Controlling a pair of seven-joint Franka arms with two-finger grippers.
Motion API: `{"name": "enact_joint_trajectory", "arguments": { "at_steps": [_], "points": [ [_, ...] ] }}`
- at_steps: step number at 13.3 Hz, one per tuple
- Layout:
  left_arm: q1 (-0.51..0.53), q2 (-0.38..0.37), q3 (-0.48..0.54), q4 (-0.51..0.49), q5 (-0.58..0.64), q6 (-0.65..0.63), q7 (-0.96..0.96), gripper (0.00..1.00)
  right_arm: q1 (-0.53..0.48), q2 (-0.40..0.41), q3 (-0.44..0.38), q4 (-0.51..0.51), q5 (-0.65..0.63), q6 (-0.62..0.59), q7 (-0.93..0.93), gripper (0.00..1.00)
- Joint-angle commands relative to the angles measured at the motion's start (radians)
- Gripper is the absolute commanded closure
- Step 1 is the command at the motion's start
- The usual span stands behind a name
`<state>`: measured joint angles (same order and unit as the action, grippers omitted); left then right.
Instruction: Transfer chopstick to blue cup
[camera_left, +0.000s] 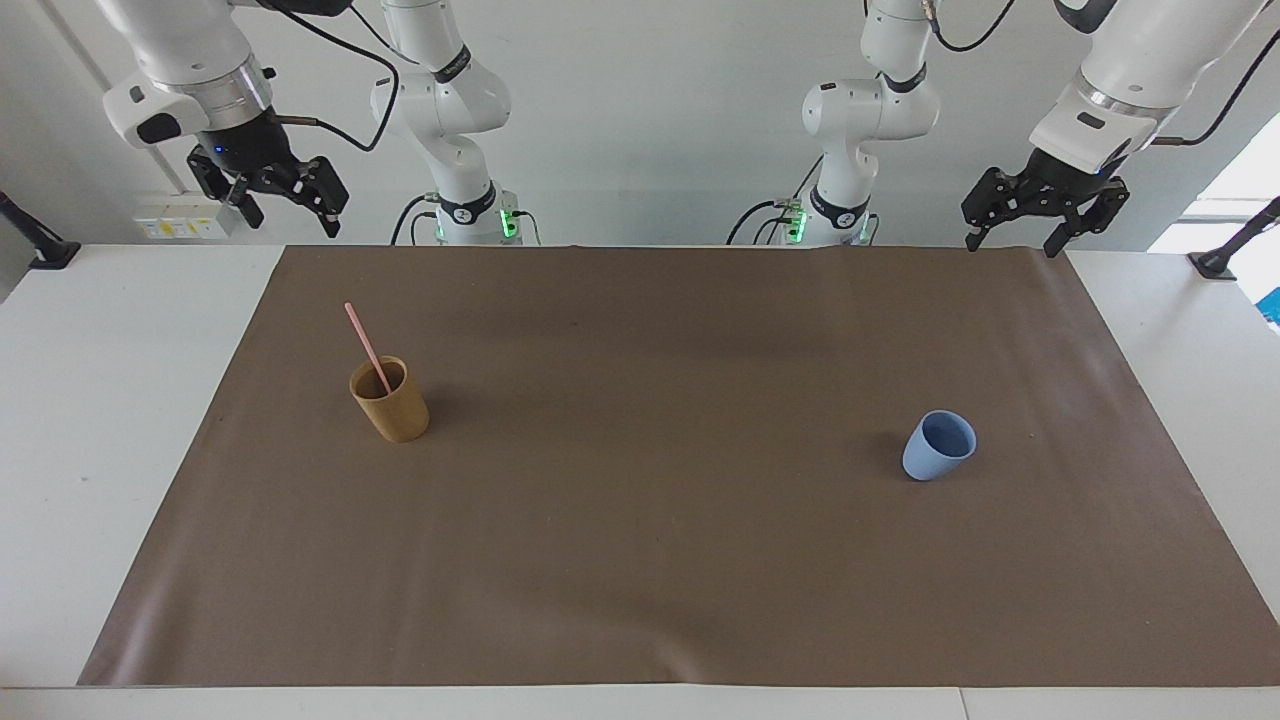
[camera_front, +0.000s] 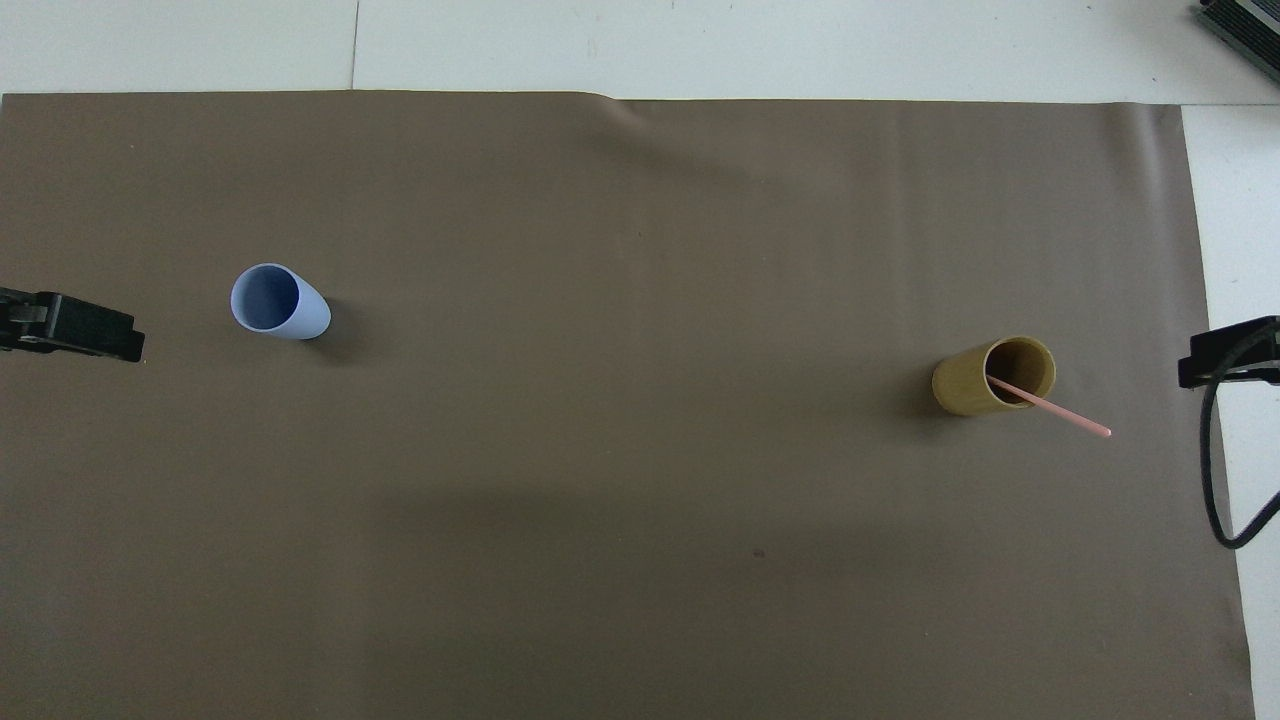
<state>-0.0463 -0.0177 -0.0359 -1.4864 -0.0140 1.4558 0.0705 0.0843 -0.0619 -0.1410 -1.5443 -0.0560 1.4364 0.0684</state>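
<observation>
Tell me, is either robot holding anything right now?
No. The left tool and right tool hang open and empty; the chopstick stands in the tan cup.

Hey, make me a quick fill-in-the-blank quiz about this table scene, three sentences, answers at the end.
1. The chopstick stands tilted in the ____ cup.
2. The blue cup holds ____.
3. The left gripper and the right gripper both hang with fingers ____, gripping nothing.

Answers: tan-brown; nothing; open
</observation>
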Motion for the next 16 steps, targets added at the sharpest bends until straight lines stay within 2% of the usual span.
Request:
{"name": "enact_joint_trajectory", "arguments": {
  "at_steps": [1,5,9,16],
  "points": [
    [-0.003,-0.024,0.004,-0.029,0.012,0.014,-0.001,0.0,-0.012,-0.019,0.003,-0.028,-0.002,0.029,-0.027,0.0],
    [-0.003,-0.025,0.004,-0.031,0.012,0.018,-0.001,0.0,-0.011,-0.019,0.003,-0.034,-0.002,0.045,-0.032,0.0],
    [-0.004,-0.025,0.004,-0.031,0.012,0.018,-0.001,0.0,-0.009,-0.019,0.003,-0.051,-0.002,0.061,-0.114,0.0],
    [-0.009,-0.03,0.004,-0.04,0.012,0.018,-0.003,0.0,-0.011,-0.019,0.003,-0.062,-0.001,0.088,-0.114,0.0]
  ]
}}
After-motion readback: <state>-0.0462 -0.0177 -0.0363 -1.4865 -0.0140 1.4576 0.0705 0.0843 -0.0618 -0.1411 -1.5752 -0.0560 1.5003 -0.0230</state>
